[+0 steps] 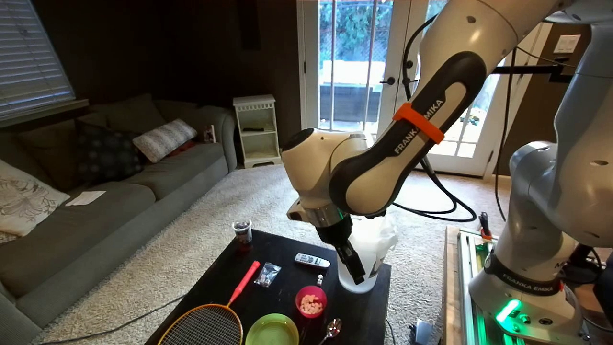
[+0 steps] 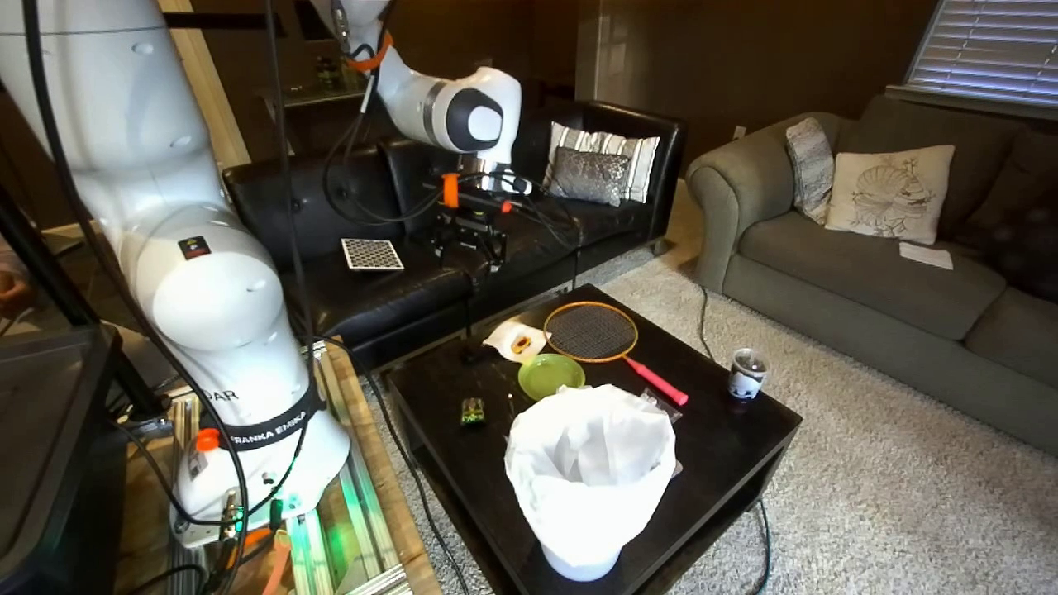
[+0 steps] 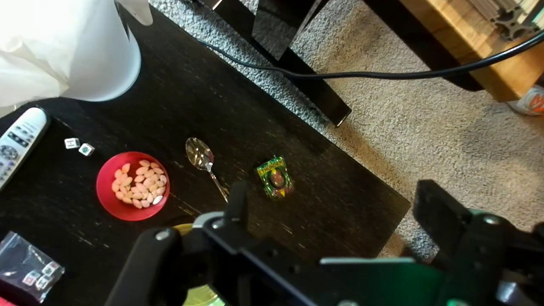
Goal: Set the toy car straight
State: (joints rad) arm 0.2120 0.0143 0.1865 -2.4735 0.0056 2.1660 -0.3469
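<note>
The toy car (image 3: 275, 177) is a small green and yellow thing marked "THUNDER". It lies on the dark coffee table (image 3: 331, 195), turned at a slant to the table edge in the wrist view. It also shows in an exterior view (image 2: 472, 411), between the table's edge and the green plate. I cannot tell whether it rests on its wheels. My gripper (image 3: 333, 202) is open and empty, its fingers wide apart, high above the table. In the wrist view the car lies beyond the fingertips, nearer the left finger. The gripper also shows in both exterior views (image 1: 357, 275) (image 2: 469, 258).
A spoon (image 3: 199, 154) and a pink bowl (image 3: 102, 187) of pale pieces lie left of the car in the wrist view. A green plate (image 2: 551, 377), badminton racket (image 2: 591, 330), remote (image 1: 312, 260), lined white bin (image 2: 579, 529) and cup (image 2: 747, 373) stand on the table too.
</note>
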